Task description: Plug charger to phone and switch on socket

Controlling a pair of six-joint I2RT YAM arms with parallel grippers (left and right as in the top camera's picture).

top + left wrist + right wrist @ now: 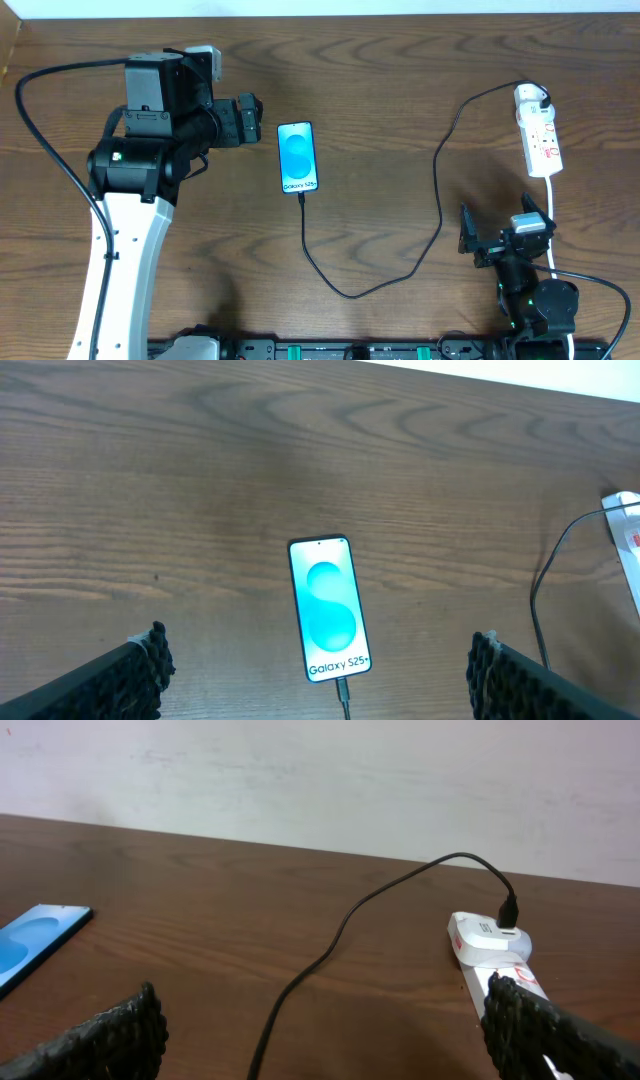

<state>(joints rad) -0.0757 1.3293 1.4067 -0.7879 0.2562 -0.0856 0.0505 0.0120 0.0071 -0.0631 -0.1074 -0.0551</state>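
The phone lies flat mid-table with its blue screen lit; it also shows in the left wrist view and at the left edge of the right wrist view. The charger cable has its connector tip in the phone's bottom edge and runs in a loop to the white plug seated in the socket, which also shows in the right wrist view. My left gripper is open and empty, just left of the phone. My right gripper is open and empty, raised above the table at the front right, short of the socket.
The socket's white cord runs down the right side past my right arm. The wooden table's far edge meets a pale wall. My left arm's black cable loops over the left of the table.
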